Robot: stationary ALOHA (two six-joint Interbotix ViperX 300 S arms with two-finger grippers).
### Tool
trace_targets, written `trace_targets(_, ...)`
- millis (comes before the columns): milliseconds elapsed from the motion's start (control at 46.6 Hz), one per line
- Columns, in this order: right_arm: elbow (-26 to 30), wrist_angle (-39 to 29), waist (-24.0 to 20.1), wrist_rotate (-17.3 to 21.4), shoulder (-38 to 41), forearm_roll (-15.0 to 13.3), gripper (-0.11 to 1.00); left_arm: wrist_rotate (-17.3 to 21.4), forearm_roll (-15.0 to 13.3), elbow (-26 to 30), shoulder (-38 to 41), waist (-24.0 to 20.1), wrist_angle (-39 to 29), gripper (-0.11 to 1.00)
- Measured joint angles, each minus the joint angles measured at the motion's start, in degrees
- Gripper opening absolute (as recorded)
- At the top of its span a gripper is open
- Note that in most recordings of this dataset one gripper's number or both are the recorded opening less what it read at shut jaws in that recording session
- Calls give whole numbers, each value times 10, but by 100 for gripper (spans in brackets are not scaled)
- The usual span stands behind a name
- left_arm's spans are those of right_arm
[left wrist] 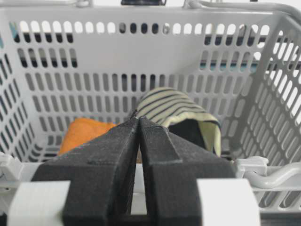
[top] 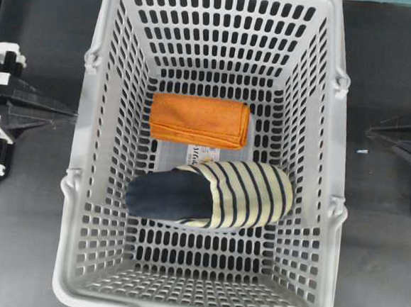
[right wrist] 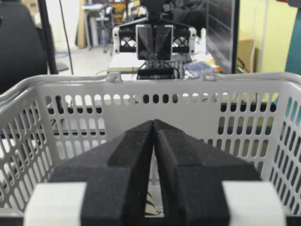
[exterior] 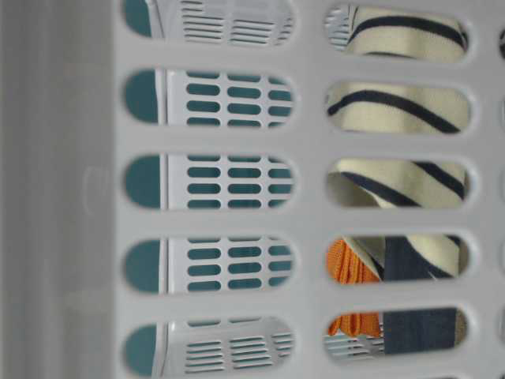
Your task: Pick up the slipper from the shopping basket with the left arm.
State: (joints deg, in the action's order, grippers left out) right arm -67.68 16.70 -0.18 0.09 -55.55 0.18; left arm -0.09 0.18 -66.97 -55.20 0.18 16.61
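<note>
The slipper (top: 213, 193), cream with navy stripes and a navy heel part, lies on the floor of the light-grey shopping basket (top: 106, 146), heel toward the left. It also shows in the left wrist view (left wrist: 176, 110) and through the wall slots in the table-level view (exterior: 398, 106). My left gripper (top: 72, 117) is shut and empty, outside the basket's left wall; in its wrist view (left wrist: 138, 117) the tips touch. My right gripper (top: 369, 131) is shut and empty, outside the right wall, and its tips meet in its wrist view (right wrist: 154, 121).
A folded orange cloth (top: 199, 120) lies on the basket floor just behind the slipper, also in the left wrist view (left wrist: 87, 133). A white label (top: 204, 153) sits between them. The basket walls (left wrist: 141, 56) stand high between both grippers and the slipper. Dark tabletop (top: 21, 238) surrounds the basket.
</note>
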Motion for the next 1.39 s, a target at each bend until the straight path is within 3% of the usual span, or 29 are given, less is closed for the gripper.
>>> trace_targets(64, 0, 0, 1, 1, 0, 1, 0, -5, 6, 7, 3, 1, -12, 2)
trace_targets(300, -1, -4, -4, 4, 0, 5, 0, -21, 22, 146, 61, 9, -178, 0)
trace_targets(450, -1, -6, -4, 4, 0, 6, 0, -18, 22, 242, 126, 22, -299, 0)
trace_targets(686, -2, -8, -4, 19, 0, 7, 0, -21, 23, 358, 242, 34, -405, 0)
trace_targets(1094, -4, -32, -4, 33, -3, 7, 0, -87, 23, 556, 454, 56, -592, 1)
trace_targets(1201, -5, -33, -5, 33, -3, 7, 0, -88, 23, 603, 500, 56, -624, 14)
trace_targets(1394, -10, -33, -9, 33, -5, 7, 0, -89, 23, 671, 567, 59, -655, 68)
